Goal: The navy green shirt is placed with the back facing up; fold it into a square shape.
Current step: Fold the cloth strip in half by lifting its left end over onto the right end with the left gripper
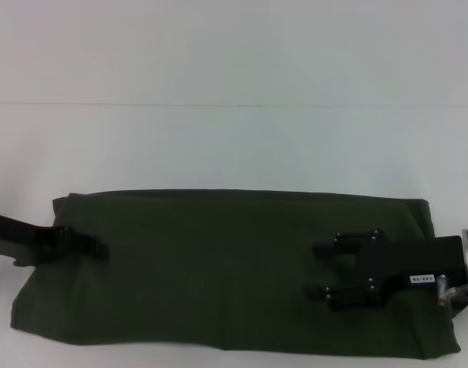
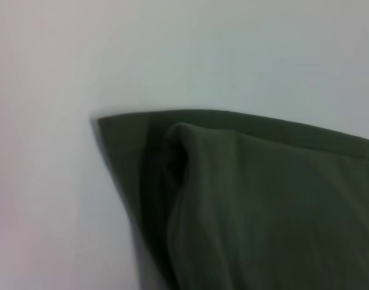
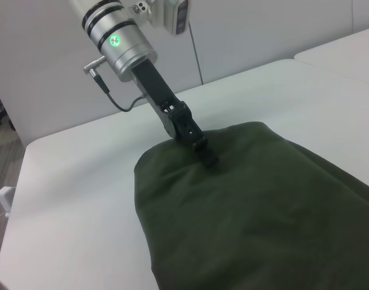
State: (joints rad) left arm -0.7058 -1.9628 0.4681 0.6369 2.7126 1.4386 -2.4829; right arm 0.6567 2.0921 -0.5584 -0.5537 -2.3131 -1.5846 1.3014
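Head view shows the navy green shirt as a long band on the table, left gripper open but seen edge-on at nine o'clock, right gripper spread at three; folding ends inward likely follows.

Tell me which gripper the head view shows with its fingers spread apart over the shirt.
The right gripper: its two fingers lie visibly apart above the green shirt. The left gripper shows as one narrow tip at the shirt's other end.
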